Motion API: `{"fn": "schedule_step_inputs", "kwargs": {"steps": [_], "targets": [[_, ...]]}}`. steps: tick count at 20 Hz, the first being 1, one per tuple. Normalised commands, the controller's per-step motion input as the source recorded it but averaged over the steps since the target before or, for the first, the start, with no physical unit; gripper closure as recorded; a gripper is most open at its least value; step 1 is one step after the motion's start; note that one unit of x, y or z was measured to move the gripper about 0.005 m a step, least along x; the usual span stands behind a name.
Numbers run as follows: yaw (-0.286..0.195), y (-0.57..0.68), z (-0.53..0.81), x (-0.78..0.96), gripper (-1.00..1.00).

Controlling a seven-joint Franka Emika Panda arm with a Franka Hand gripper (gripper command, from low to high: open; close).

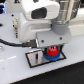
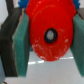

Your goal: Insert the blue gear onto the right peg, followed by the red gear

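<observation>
In the wrist view the red gear (image 2: 49, 35) fills the middle, its dark centre hole facing the camera. My gripper (image 2: 49, 39) is shut on it, with a teal pad (image 2: 21, 44) pressed on each side. In the exterior view the gripper (image 1: 52, 48) holds the red gear (image 1: 52, 51) directly over the blue gear (image 1: 50, 57). The blue gear lies flat at the end of the black-framed grey plate (image 1: 35, 59) on the exterior view's right. The right peg is hidden under the gears. I cannot tell whether the red gear touches the blue one.
The arm's white body (image 1: 37, 15) looms over the plate and hides the area behind it. A black cable (image 1: 10, 44) runs across the white table (image 1: 65, 72) on the exterior view's left. A dark area lies beyond the table's near edge, at the lower right.
</observation>
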Motion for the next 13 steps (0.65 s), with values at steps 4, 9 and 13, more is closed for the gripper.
{"fn": "schedule_step_inputs", "kwargs": {"steps": [4, 9, 13], "targets": [[0.000, 0.00, 0.02, 0.07, 1.00], [0.000, 0.05, 0.29, 0.04, -1.00], [0.000, 0.10, 0.62, 0.00, -1.00]]}}
